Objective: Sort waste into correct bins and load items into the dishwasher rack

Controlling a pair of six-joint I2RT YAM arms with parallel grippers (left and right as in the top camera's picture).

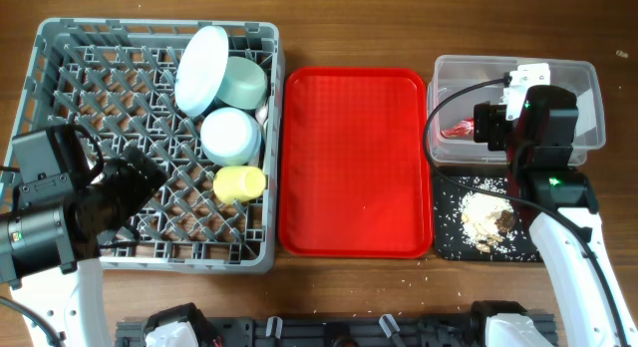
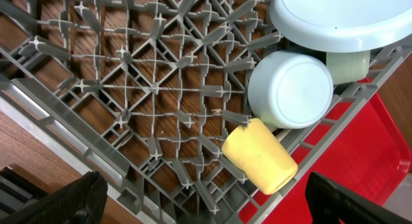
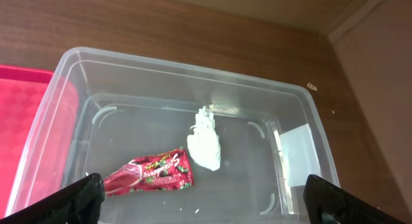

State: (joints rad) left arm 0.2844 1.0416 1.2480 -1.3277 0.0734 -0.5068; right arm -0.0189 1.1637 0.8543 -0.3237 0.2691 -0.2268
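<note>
Now, my left hand (image 2: 206, 203): I see both fingers spread wide at the lower corners of the wrist view, with nothing between them; it hangs over the near left part of the rack.
My right hand (image 3: 209, 201): fingers wide apart too, holding nothing, poised above the clear tub.
Dishwasher rack (image 1: 60, 48): large grey crate at the left of the worktop (image 1: 349, 28), just beside the flat red tray (image 1: 354, 163).
Plate (image 1: 202, 68): pale blue, tilted on edge in the rack's far right corner, against a mint bowl (image 1: 247, 83).
Second bowl (image 1: 230, 135): base up, just in front of the plate.
Yellow cup (image 1: 239, 183): on its side, by the rack's right wall, next to that bowl.
Clear tub (image 3: 71, 76): far right of the worktop.
Red wrapper (image 3: 151, 174): flat on the tub's floor.
Tissue wad (image 3: 207, 143): in the tub, just beside the wrapper.
Black tray (image 1: 449, 242): in front of the tub.
Food scraps (image 1: 485, 215): heaped on the black tray, crumbs scattered round them.
</note>
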